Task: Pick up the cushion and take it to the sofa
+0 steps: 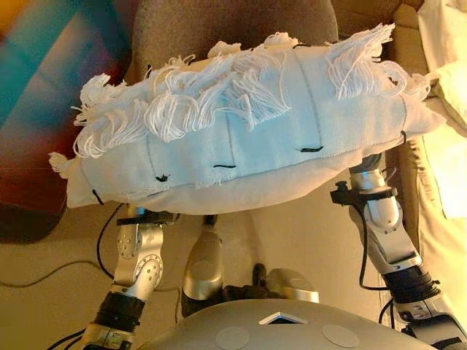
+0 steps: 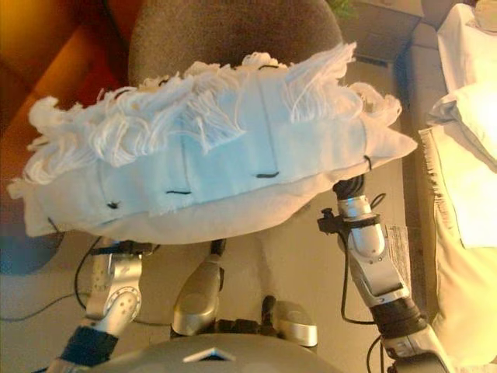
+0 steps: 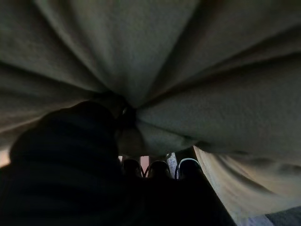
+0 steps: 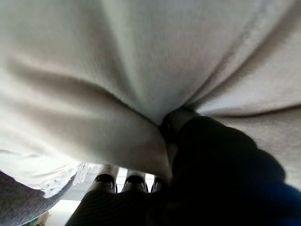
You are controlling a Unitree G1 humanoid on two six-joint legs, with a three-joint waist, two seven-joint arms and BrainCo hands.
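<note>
Pressed up against our left hand (image 3: 70,155), pale fabric gathers into a pucker at the thumb; our right hand (image 4: 211,165) shows the same bunching, so we judge both hands pinched on the underside. We carry the white, blue-banded fringed fabric cushion (image 1: 241,138) on both, one near each end, likely for balance, in front of the round grey upholstered chair (image 1: 226,29). We see the cream sofa (image 2: 458,202) at right, not yet reached

We see beige floor (image 1: 292,233) below; a dark grey upholstered chair (image 2: 233,35) stands on it, a glossy table with red-and-teal reflections (image 1: 51,87) at left, cream sofa (image 2: 466,217) at right.
</note>
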